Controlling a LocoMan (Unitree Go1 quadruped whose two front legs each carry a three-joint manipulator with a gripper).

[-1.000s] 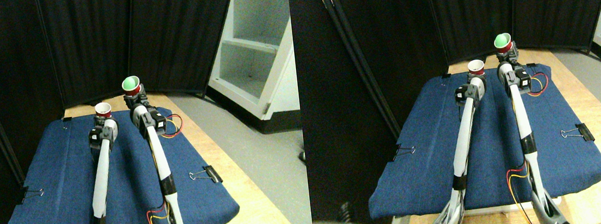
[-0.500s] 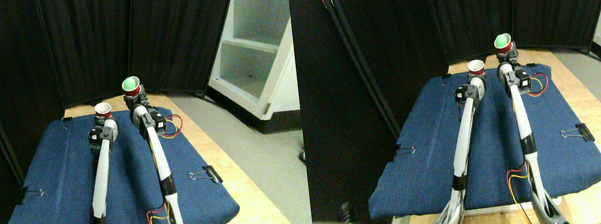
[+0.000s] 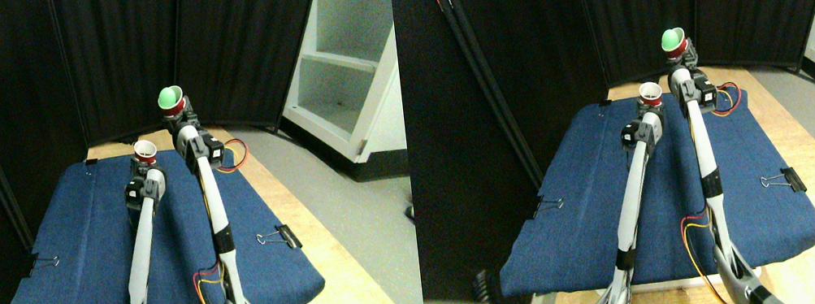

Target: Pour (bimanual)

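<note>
Both cups are lifted: my right gripper (image 3: 176, 115) clasps the tilted green-lined cup (image 3: 169, 98) near frame centre, my left gripper (image 3: 144, 168) grips the white-lined cup (image 3: 145, 152) below it. Pouring remains.

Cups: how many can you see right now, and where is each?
2. A white-lined red cup at the end of the left manipulator, over the blue cloth; a green-lined red cup raised higher on the right manipulator, tilted left. None seems hidden.
</note>
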